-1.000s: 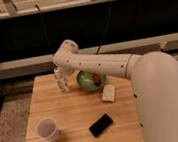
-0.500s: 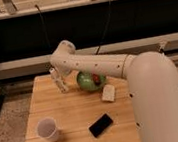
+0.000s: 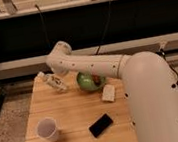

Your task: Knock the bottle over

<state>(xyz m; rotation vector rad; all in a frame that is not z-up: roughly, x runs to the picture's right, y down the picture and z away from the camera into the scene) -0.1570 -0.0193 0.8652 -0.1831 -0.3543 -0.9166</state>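
Camera view: wooden table (image 3: pixel 75 119) seen from above and behind the arm (image 3: pixel 134 78), which sweeps in from the lower right and bends down at the far left corner. Bottle (image 3: pixel 52 82) there, near the table's back-left edge, tilted hard with its white cap toward the upper left and its base toward the lower right; lying flat or mid-fall cannot be told. Gripper (image 3: pixel 60 82) just at the bottle, tucked under the elbow housing; closed, though whether touching the bottle or only beside it cannot be told.

Judged by looks: slim, clear plastic, light, narrow-based, so easy to topple with a sideways nudge high on the body; smooth and round, so likely to roll once down, perhaps toward the near edge. No grasp needed; a push at the upper half should do. Not fragile.

Also on the table: green bowl-like object (image 3: pixel 88 81) just beside the arm, small pale block (image 3: pixel 108 92), dark phone (image 3: pixel 100 125), white paper cup (image 3: pixel 47 129) well apart at front left. Bowl's far side hidden by the arm; bottle's contents and label unreadable.
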